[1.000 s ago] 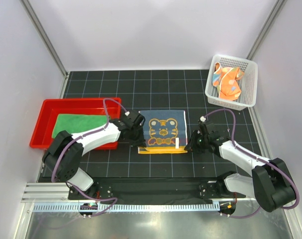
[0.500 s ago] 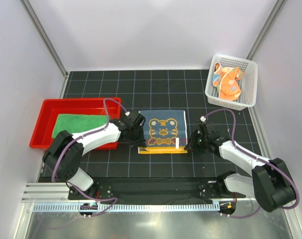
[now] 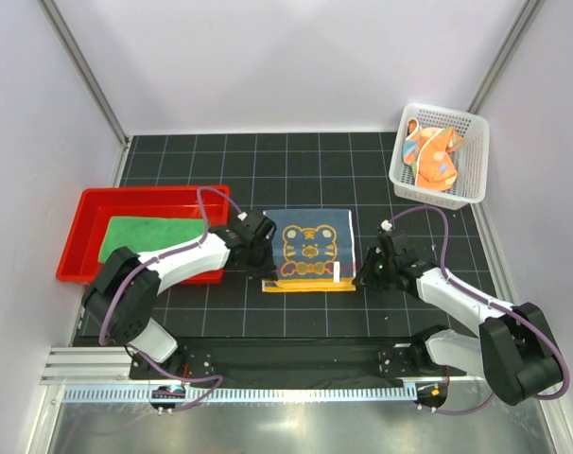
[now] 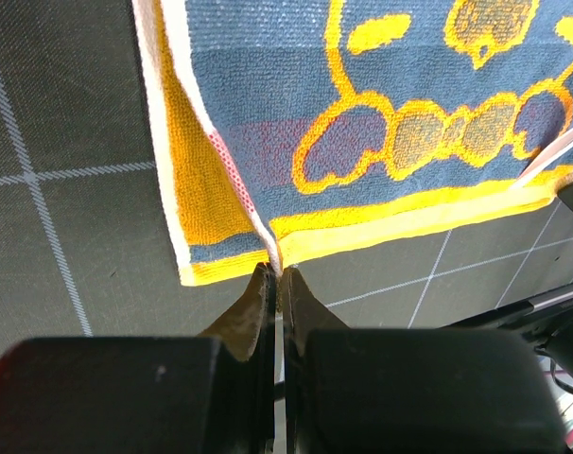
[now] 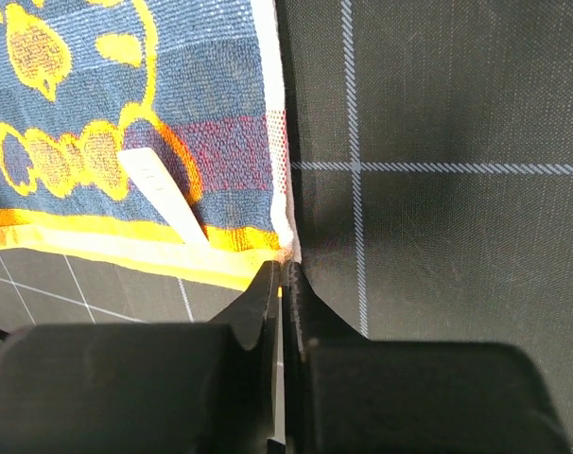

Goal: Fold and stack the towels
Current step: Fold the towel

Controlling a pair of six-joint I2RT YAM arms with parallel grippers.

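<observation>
The dark blue tiger towel [image 3: 312, 248] lies flat at mid-table, its yellow-orange edge toward me. My left gripper [image 3: 264, 269] is shut on its near left corner [image 4: 275, 263]. My right gripper [image 3: 360, 276] is shut on its near right corner [image 5: 286, 255]. Both corners sit low at the mat. A white label [image 5: 168, 199] lies on the towel near the right corner. The green towel [image 3: 149, 232] lies folded in the red tray [image 3: 78, 236]. The orange dotted towel [image 3: 430, 156] is crumpled in the white mesh basket [image 3: 400, 175].
The tray stands at the left edge and the basket at the back right corner. The black gridded mat [image 3: 296, 161] lies behind the blue towel. Grey walls close in the sides and the back.
The right wrist has shifted very slightly toward the towel's corner. The towel and the left arm have stayed put.
</observation>
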